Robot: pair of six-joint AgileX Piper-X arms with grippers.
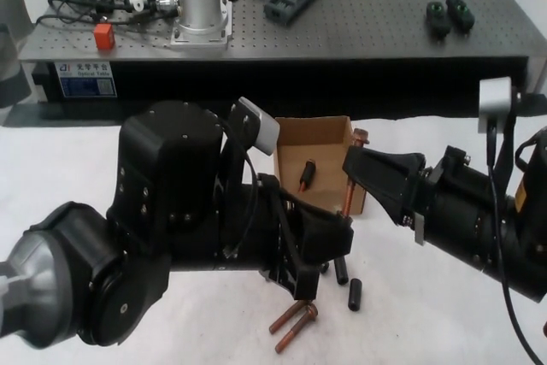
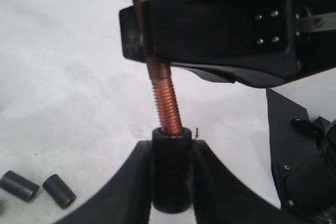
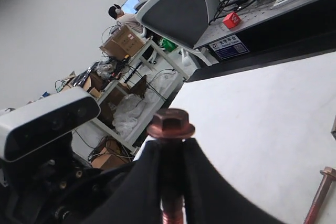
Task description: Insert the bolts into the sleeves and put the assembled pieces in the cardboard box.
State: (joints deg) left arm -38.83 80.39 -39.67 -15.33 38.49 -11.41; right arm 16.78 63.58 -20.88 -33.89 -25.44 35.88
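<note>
Left gripper (image 2: pixel 171 192) clamped on one upright sleeve (image 2: pixel 171 142). Right gripper (image 3: pixel 170 153) pinching one bolt (image 3: pixel 170 125), threaded tip at sleeve mouth. On desk (image 1: pixel 444 322): three loose sleeves (image 1: pixel 355 295), two loose bolts (image 1: pixel 289 317). One piece (image 1: pixel 308 175) inside cardboard box (image 1: pixel 318 132).

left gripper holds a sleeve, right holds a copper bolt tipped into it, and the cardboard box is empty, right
The cardboard box is not empty: the high view shows one assembled piece lying in it. Correct: sleeve in left gripper, bolt in right gripper.
</note>
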